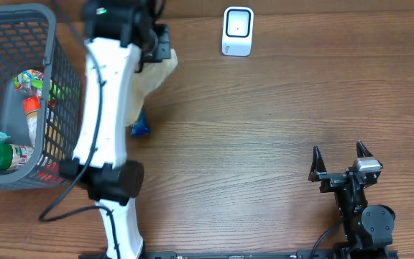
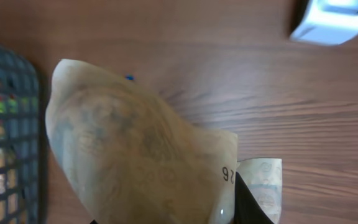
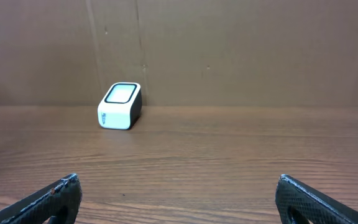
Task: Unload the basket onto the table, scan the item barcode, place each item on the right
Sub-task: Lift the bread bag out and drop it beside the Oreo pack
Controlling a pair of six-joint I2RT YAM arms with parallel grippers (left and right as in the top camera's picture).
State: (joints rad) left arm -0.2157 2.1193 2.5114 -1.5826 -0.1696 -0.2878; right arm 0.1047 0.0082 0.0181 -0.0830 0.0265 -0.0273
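Overhead: left gripper (image 1: 158, 49) pinches pouch (image 1: 152, 78) between basket (image 1: 52, 50) and scanner (image 1: 237, 31), apparently to present its barcode; right gripper (image 1: 338, 151) idles, jaws wide apart. Left wrist: pouch fills frame, barcode unseen. Right wrist: scanner ahead, unobstructed.

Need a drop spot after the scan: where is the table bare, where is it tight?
Bare: the wood middle of the table, bordered by the scanner above, the left arm at left and the right gripper at lower right; also the corner right of the scanner. Crowded: the left edge, where basket, left arm and held tan pouch bunch.
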